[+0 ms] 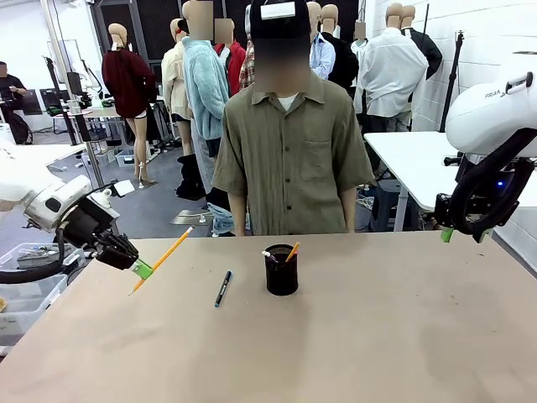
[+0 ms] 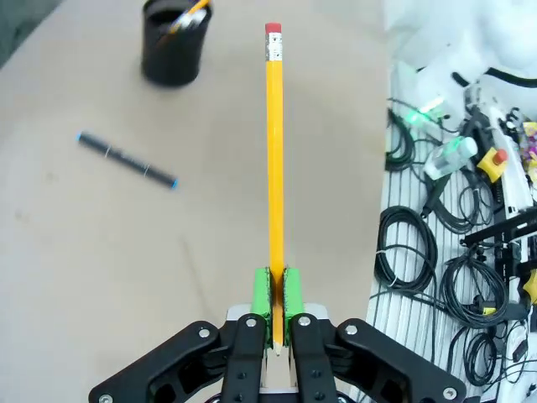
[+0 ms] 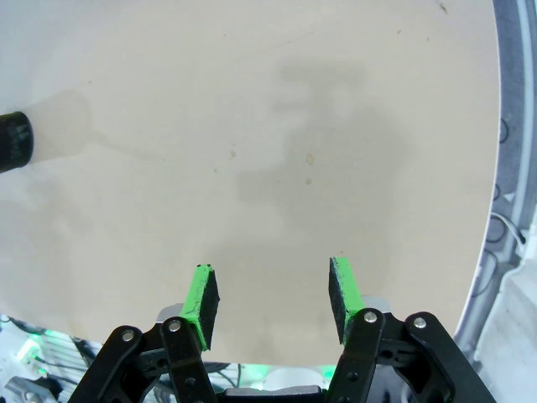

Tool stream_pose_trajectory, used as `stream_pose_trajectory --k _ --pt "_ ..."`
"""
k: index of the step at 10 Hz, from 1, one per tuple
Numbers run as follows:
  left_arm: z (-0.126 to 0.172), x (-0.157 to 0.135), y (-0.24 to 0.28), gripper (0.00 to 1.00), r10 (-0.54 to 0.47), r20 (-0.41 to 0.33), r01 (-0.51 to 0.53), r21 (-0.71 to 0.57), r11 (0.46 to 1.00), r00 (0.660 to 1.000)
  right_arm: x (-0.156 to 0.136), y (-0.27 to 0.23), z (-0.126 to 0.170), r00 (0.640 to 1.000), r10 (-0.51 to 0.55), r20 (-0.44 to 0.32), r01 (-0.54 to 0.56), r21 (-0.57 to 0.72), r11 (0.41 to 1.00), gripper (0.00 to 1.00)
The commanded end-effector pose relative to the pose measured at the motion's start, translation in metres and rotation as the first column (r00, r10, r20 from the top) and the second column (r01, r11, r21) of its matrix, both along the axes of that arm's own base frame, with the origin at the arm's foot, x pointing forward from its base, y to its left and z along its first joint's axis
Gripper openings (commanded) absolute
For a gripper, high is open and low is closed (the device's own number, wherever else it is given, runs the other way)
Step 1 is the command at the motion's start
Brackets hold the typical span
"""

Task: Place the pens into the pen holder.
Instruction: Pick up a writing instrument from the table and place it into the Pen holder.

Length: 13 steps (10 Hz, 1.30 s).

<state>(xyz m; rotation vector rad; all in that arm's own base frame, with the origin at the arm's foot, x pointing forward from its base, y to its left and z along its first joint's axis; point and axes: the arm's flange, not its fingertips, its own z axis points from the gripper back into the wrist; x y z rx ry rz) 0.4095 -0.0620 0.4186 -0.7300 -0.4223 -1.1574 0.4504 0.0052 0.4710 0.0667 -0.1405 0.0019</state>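
My left gripper (image 1: 141, 269) (image 2: 275, 290) is shut on a yellow-orange pencil (image 1: 164, 258) (image 2: 274, 159), held above the table's left side with its eraser end pointing up and toward the pen holder. The black mesh pen holder (image 1: 281, 270) (image 2: 174, 42) stands mid-table with two pens sticking out of it. A dark pen with blue ends (image 1: 222, 288) (image 2: 126, 160) lies flat on the table between the pencil and the holder. My right gripper (image 3: 273, 298) (image 1: 457, 227) hangs open and empty over the far right of the table. An edge of the holder (image 3: 15, 143) shows at the right wrist view's left.
A person in an olive shirt (image 1: 289, 151) stands at the far edge behind the holder. Cables and gear (image 2: 453, 243) lie on a white surface off the table's near edge. A plastic bin (image 1: 25, 290) sits at the left.
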Motion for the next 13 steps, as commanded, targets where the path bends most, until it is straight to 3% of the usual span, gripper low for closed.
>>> stream_pose_trajectory --k 1,4,7,9,10,12,13 --pt "-0.007 0.012 0.001 0.00 -0.082 0.052 0.088 -0.128 0.988 0.995 -0.004 0.003 -0.003 1.000 -0.023 -0.001 0.023 -0.028 0.999 0.67" --pt "-0.006 0.021 -0.023 0.00 -0.159 0.200 0.216 -0.304 0.928 0.967 -0.004 0.003 -0.003 1.000 -0.023 -0.001 0.023 -0.028 0.999 0.67" --pt "-0.011 0.031 -0.053 0.00 -0.157 0.307 0.288 -0.445 0.848 0.939 -0.004 0.003 -0.003 1.000 -0.023 -0.001 0.023 -0.028 0.999 0.67" --pt "-0.010 0.036 -0.071 0.00 -0.103 0.418 0.321 -0.494 0.808 0.902 -0.004 0.003 -0.003 1.000 -0.023 -0.001 0.023 -0.028 0.999 0.67" --pt "-0.006 0.027 -0.060 0.00 -0.143 0.317 0.276 -0.428 0.861 0.938 -0.004 0.003 -0.003 1.000 -0.023 -0.001 0.023 -0.028 0.999 0.67" --pt "-0.006 0.027 -0.060 0.00 -0.143 0.317 0.276 -0.428 0.861 0.938 -0.004 0.003 -0.003 1.000 -0.023 -0.001 0.023 -0.028 0.999 0.67" --pt "-0.008 0.031 -0.067 0.00 -0.134 0.353 0.293 -0.448 0.844 0.926 -0.004 0.003 -0.003 1.000 -0.023 -0.001 0.023 -0.028 0.999 0.67"
